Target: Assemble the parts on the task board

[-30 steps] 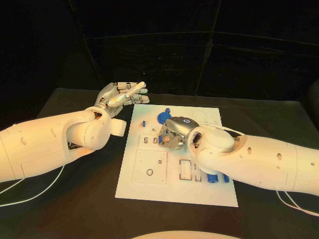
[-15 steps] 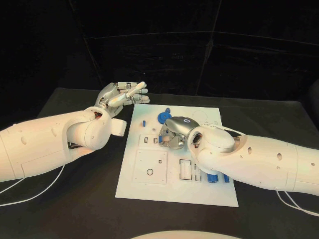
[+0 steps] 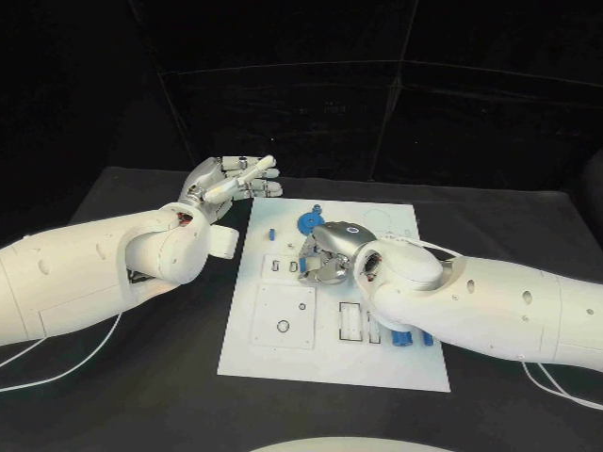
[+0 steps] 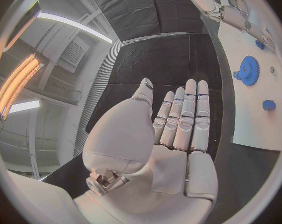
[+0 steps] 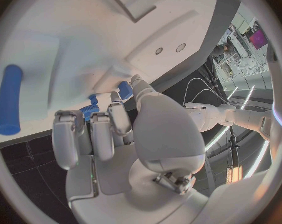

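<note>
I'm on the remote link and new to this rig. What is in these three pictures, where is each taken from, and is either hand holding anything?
You see a robot with two white arms ending in silver many-fingered hands, at a black table. The square picture looks down from its head. The two round ones come from cameras at its wrists, behind each hand.

On the table lies the white rectangular task board, with small blue plastic parts: a blue toothed gear near the far end and a blue cylindrical peg nearer the robot.

The left hand hovers beyond the board's far left corner, fingers straight, holding nothing. The right hand is curled down over the board's middle, fingers around a small blue piece; whether it grips it is unclear.
</note>
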Controlling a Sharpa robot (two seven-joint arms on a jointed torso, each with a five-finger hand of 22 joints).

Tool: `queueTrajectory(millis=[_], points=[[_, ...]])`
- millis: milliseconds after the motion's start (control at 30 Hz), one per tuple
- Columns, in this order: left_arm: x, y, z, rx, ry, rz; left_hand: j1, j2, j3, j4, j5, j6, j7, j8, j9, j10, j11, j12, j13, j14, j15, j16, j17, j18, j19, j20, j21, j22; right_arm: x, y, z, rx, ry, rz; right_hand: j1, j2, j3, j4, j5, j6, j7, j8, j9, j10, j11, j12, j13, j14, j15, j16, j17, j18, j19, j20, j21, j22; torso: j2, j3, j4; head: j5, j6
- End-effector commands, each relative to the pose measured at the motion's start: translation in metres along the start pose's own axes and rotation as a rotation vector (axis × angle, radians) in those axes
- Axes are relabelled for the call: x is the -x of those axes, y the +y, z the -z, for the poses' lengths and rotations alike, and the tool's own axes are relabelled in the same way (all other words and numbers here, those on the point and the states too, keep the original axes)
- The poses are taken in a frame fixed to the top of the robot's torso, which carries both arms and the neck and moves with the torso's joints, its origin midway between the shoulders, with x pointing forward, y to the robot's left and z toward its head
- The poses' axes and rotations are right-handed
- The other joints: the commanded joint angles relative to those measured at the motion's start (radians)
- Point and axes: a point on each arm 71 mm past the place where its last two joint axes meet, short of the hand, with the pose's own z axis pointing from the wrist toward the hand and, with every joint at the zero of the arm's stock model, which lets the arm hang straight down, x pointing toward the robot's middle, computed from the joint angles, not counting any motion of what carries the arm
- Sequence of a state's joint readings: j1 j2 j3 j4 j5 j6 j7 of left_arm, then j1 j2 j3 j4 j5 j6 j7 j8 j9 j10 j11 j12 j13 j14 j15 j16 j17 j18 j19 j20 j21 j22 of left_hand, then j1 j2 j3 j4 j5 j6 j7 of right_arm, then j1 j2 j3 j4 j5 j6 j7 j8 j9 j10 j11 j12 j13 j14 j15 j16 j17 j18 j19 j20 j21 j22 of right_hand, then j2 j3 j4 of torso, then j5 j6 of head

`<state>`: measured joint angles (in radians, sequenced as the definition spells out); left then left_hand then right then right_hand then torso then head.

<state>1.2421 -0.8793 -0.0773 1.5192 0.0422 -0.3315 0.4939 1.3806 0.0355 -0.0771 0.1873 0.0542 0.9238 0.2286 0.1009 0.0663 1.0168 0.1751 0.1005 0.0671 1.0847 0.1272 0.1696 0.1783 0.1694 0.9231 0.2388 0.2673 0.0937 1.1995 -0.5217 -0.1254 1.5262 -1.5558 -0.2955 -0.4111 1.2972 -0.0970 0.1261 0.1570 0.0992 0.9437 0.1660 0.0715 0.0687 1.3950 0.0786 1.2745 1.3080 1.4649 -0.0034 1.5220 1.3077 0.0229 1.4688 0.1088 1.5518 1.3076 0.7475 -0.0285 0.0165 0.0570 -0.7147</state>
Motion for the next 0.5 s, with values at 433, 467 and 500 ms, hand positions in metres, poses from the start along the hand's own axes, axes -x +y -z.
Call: queueTrajectory(millis=[433, 467, 500], points=[[0.0, -0.001, -0.001, -0.001, 0.013, -0.001, 0.001, 0.012, -0.003, -0.008, -0.001, 0.009, -0.004, -0.002, 0.0, 0.009, 0.0, -0.004, 0.001, 0.002, 0.003, -0.005, 0.004, 0.015, 0.009, 0.003, -0.005, -0.002, 0.007, -0.005, 0.013, 0.046, -0.082, -0.029, 0.013, -0.015, -0.063, 0.028, -0.008, -0.054, 0.01, -0.004, 0.0, -0.04, 0.01, -0.041, -0.025, 0.079, 0.017, -0.011, 0.144, -0.007, 0.05, 0.015, -0.011, 0.2, -0.001, 0.0005, -0.0007, -0.001, 0.001], [0.0, -0.001, -0.001, 0.001, 0.014, -0.005, 0.002, 0.014, -0.004, -0.01, -0.001, 0.014, -0.009, -0.001, 0.001, 0.015, -0.004, -0.004, 0.001, 0.012, -0.001, -0.002, 0.007, 0.016, 0.016, 0.0, -0.002, -0.002, 0.008, -0.006, 0.015, 0.067, -0.081, -0.036, 0.019, -0.021, -0.079, 0.044, -0.015, -0.076, 0.016, -0.006, -0.003, -0.052, 0.014, -0.055, -0.038, 0.075, 0.021, -0.018, 0.131, -0.003, 0.038, 0.018, -0.019, 0.185, -0.001, 0.0009, -0.0008, 0.0, 0.001], [0.001, 0.0, -0.001, 0.003, 0.016, -0.011, 0.003, 0.016, -0.006, -0.012, -0.001, 0.019, -0.014, -0.001, 0.001, 0.021, -0.009, -0.005, 0.001, 0.034, -0.008, 0.006, 0.014, 0.016, 0.033, -0.006, 0.005, 0.001, 0.008, -0.008, 0.018, 0.093, -0.08, -0.045, 0.03, -0.026, -0.094, 0.06, -0.017, -0.107, 0.022, -0.006, -0.005, -0.059, 0.019, -0.063, -0.047, 0.073, 0.025, -0.022, 0.127, -0.001, 0.03, 0.021, -0.024, 0.176, -0.001, 0.0009, -0.001, 0.001, 0.001]])
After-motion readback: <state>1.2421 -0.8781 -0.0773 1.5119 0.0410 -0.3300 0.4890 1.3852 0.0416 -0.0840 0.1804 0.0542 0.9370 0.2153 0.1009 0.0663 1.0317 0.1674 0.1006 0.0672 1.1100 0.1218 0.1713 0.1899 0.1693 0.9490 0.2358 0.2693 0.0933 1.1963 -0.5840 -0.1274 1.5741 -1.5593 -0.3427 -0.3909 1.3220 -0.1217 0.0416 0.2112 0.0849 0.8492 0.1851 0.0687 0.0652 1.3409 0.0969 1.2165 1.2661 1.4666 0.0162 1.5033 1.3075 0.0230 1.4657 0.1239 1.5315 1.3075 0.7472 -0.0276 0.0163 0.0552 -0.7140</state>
